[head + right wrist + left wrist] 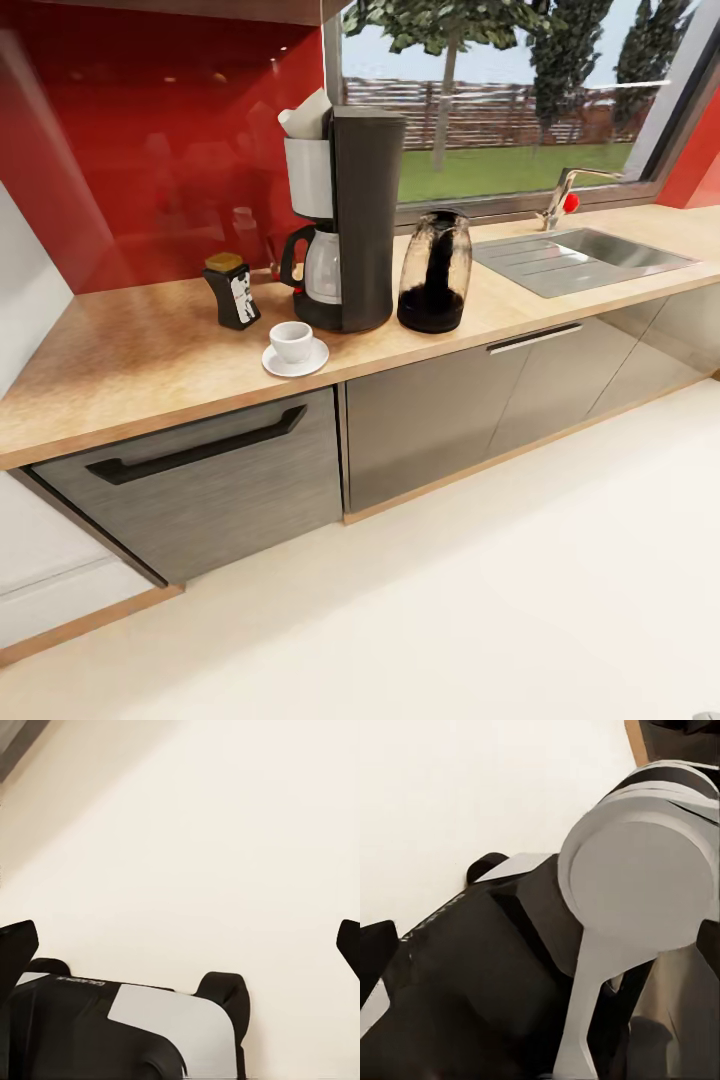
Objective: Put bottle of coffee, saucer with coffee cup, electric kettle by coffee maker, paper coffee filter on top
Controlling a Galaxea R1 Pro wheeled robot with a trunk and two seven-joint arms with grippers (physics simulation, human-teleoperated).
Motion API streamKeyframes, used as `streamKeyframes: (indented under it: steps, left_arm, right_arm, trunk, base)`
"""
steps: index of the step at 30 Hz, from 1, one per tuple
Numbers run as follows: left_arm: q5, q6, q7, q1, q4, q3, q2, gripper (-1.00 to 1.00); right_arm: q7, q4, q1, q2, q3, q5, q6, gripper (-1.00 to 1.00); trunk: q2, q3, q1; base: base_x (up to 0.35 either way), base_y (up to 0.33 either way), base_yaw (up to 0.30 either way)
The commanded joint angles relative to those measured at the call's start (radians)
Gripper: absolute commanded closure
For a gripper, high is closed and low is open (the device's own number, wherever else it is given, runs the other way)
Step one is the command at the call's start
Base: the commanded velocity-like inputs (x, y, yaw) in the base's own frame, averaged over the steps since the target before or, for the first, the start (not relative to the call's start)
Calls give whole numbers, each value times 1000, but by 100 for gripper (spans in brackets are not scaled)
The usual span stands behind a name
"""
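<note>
On the light wood kitchen countertop [130, 350] stands the tall dark coffee maker [365, 220], with the off-white paper coffee filter [308, 115] on its white basket. Just left of it is the bottle of coffee [231, 291] with its golden lid. In front, the white coffee cup [291, 341] sits on the saucer [315, 358]. The smoky electric kettle [434, 270] stands close on the right. The kitchen shelf is only partly in view. My left gripper [540, 952] is open over my own body. My right gripper [180, 949] is open above the floor, with nothing between its fingers.
A steel sink [590, 255] with a tap [562, 195] is set into the counter at the right, under the window. A red backsplash [150, 150] rises behind the counter's left part. Grey cabinet fronts with a black handle [195, 450] sit below. Pale floor [500, 600] spreads in front.
</note>
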Motion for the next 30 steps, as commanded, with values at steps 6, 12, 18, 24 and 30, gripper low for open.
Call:
streamKeyframes:
  steps: [6, 12, 18, 24, 30]
  left_arm:
    - [10, -5, 15, 1, 0, -7, 0, -100]
    - [10, -4, 16, 1, 0, -6, 0, -100]
    - [10, -4, 16, 2, 0, -5, 0, -100]
    - [10, -3, 16, 2, 0, -5, 0, -100]
    - [10, -2, 17, 2, 0, -5, 0, -100]
  right_arm:
    - [-2, 2, -1, 1, 7, -8, -4, -100]
    - [-4, 2, 0, 1, 7, -8, -5, -100]
    - [-4, 2, -1, 0, 6, -8, -5, -100]
    - [-4, 2, 0, 0, 6, -8, -5, -100]
    - [-4, 2, 0, -1, 6, -8, -5, -100]
  trunk:
    - [0, -1, 0]
    - [0, -1, 0]
    - [0, -1, 0]
    - [21, 9, -12]
    - [63, 27, -35]
  base:
    - [0, 0, 0]
    - [0, 0, 0]
    - [0, 0, 0]
    - [0, 0, 0]
    - [0, 0, 0]
